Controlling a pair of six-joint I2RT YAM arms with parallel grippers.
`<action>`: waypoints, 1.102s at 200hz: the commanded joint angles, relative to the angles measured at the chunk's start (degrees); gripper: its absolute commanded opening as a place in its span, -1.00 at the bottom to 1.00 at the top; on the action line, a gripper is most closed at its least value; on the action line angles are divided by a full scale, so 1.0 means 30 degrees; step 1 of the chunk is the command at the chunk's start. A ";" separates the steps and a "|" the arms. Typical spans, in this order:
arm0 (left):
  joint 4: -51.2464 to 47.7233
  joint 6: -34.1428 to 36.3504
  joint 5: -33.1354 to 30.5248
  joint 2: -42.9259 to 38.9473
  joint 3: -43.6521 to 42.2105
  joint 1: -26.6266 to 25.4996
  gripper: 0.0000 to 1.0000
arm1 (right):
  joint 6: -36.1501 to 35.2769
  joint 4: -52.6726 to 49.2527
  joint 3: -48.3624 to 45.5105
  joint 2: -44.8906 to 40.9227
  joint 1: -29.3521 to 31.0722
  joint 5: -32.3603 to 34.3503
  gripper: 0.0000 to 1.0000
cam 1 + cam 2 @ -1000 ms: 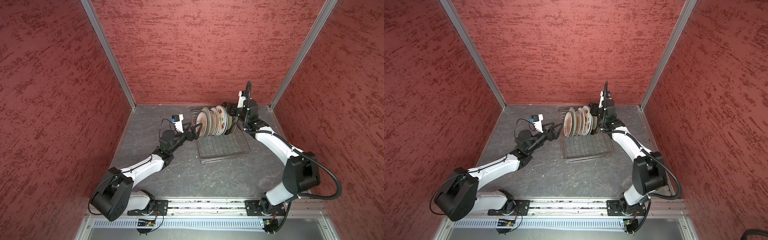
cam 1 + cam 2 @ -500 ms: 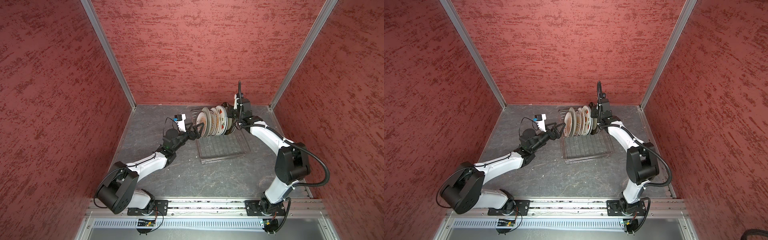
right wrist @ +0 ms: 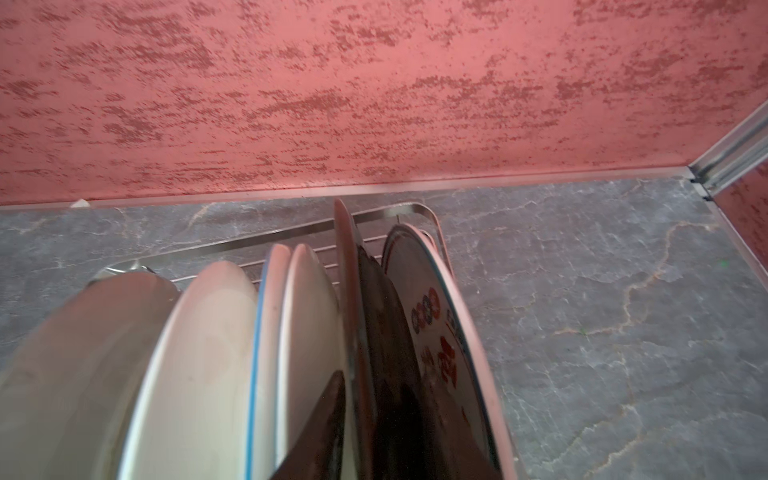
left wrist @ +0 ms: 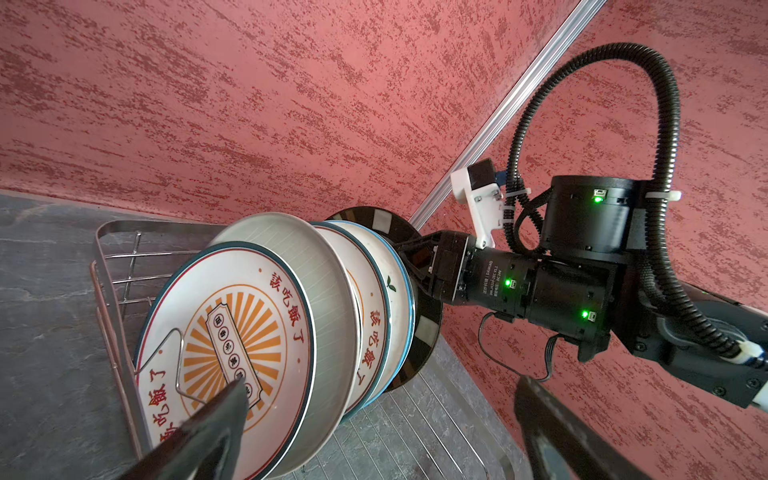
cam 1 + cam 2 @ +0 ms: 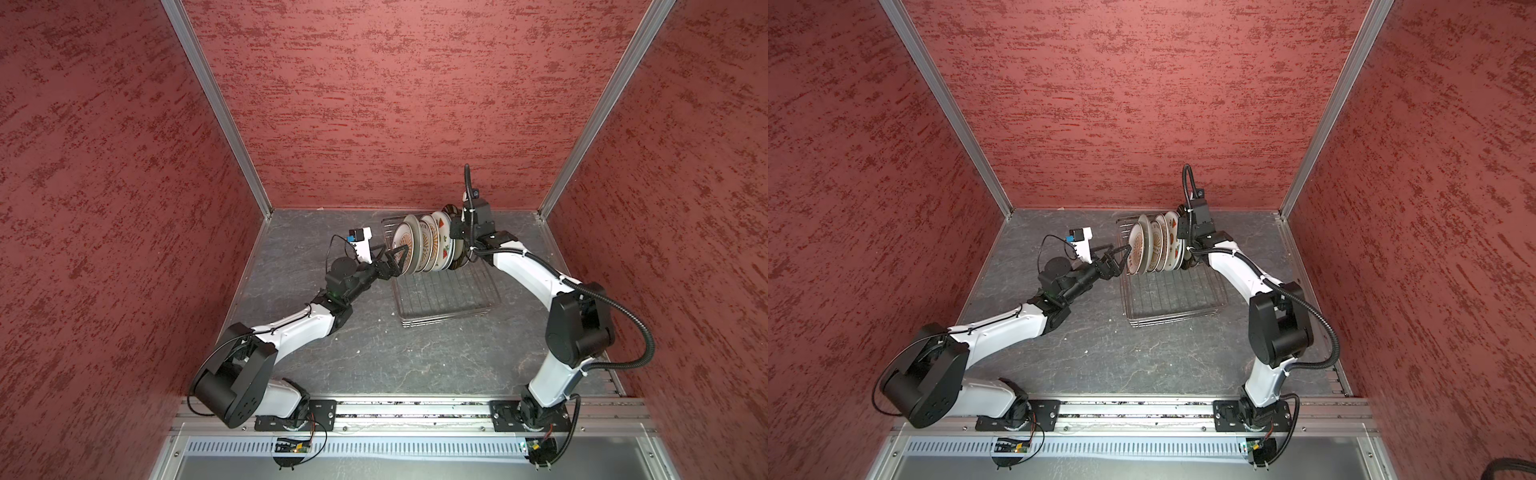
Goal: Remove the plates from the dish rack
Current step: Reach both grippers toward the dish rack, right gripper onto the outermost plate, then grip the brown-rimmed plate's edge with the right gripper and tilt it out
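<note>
Several plates (image 5: 424, 245) stand on edge in a row at the back of the silver wire dish rack (image 5: 449, 299). The leftmost plate, an orange sunburst plate (image 4: 232, 332), faces my left gripper (image 4: 380, 384), which is open; one fingertip lies over the plate's face and the other is wide of the row. At the right end, my right gripper (image 3: 361, 386) is closing on the rim of the large dark-striped plate (image 3: 365, 299), with one finger (image 3: 324, 424) between it and a white plate. Behind it stands a plate with red print (image 3: 436, 324). In both top views the right gripper (image 5: 1183, 232) is down at the row's right end.
The rack (image 5: 1175, 299) lies near the back wall on a grey stone-look floor (image 5: 374, 353). Red textured walls close in the back and both sides. The rack's front half holds no plates. A metal rail (image 5: 415, 415) runs along the front edge.
My right gripper has come down at the row's right end and its jaws have narrowed onto the dark-striped plate. My left gripper has edged closer to the sunburst plate, still open.
</note>
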 commanded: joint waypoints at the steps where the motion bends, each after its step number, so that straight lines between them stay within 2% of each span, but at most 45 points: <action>1: 0.0423 0.0083 0.0511 -0.0265 -0.0110 -0.0103 0.99 | 0.0154 -0.0454 -0.0606 -0.0189 0.0208 0.0569 -0.44; 52: 0.0098 -0.0243 0.0656 -0.0304 -0.0039 -0.0103 0.99 | 0.0328 -0.0363 -0.1614 -0.1148 0.0208 -0.0023 -0.38; 87: 0.0530 -0.0404 0.1606 -0.0119 -0.0053 -0.0087 0.99 | 0.0786 0.0082 -0.2160 -0.1150 0.0208 0.0985 -0.44; 129: 0.0229 -0.0349 0.1690 -0.0317 -0.0020 -0.0132 0.99 | 0.1206 0.0406 -0.2425 -0.1599 0.0324 0.2040 -0.65; 169: -0.0327 0.0053 0.1308 -0.0650 -0.0235 -0.0132 0.99 | 0.0982 0.1457 -0.2981 -0.2508 0.0409 0.2176 -0.71; 220: -0.0977 0.0476 0.0102 -0.1575 -0.0822 -0.0116 0.99 | 0.0018 0.0641 -0.1468 -0.2714 0.0806 0.2345 -0.82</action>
